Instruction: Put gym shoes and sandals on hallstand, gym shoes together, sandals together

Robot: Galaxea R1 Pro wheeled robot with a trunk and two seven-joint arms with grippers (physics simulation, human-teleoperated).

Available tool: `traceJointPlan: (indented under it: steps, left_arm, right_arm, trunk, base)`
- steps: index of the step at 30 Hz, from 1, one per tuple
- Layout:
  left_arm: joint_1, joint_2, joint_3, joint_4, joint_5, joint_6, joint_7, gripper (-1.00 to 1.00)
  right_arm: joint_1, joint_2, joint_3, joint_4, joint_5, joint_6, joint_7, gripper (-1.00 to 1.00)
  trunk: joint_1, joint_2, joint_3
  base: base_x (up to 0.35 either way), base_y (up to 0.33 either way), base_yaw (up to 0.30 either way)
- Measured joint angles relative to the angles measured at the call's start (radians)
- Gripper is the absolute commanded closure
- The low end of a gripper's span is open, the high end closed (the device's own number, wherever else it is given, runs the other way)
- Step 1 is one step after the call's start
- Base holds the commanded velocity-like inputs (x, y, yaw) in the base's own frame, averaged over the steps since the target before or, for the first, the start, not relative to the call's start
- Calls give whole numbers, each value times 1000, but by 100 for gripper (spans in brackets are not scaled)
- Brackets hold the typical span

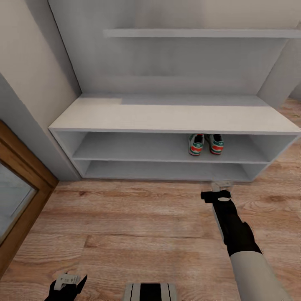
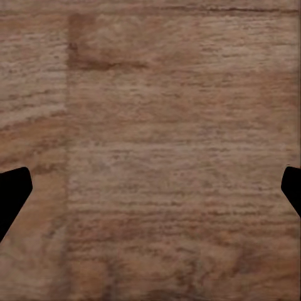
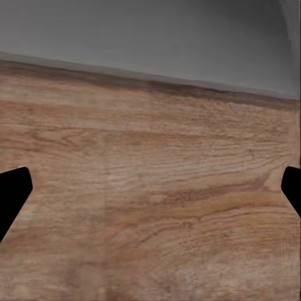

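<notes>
The 2 gym shoes [image 1: 205,144] stand side by side, heels outward, on the upper open shelf of the hallstand [image 1: 167,117], toward 3 o'clock in the head view. The right gripper [image 1: 221,184] hangs over the corridor floor [image 1: 125,217] just in front of the rack's base at 4 o'clock; its fingers [image 3: 12,194] are spread wide and hold nothing. The left gripper [image 1: 67,281] sits low at 7 o'clock, its fingers [image 2: 12,194] equally wide apart and empty, above bare planks.

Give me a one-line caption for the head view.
Gym shoes sit side by side on the rack's upper shelf; right gripper hangs open over the floor before it.
</notes>
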Motion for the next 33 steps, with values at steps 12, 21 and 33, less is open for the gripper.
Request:
traceJointPlan:
  steps: [12,21,33]
  left_arm:
    - [0,-1,0,9,1,-1,1,-100]
    - [0,-2,1,12,3,-2,4,-100]
    - [1,-7,4,17,2,-34,12,-100]
  right_arm:
    - [26,-40,-7,421,-5,-216,-4,-100]
    - [36,-90,-2,802,-13,-616,-4,-100]
    - [108,-145,1,1054,-137,-1107,3,-100]
  trunk:
    - [0,0,0]
    - [0,0,0]
    - [0,0,0]
  base:
    - [-17,0,0]
    - [-1,0,0]
    - [0,0,0]
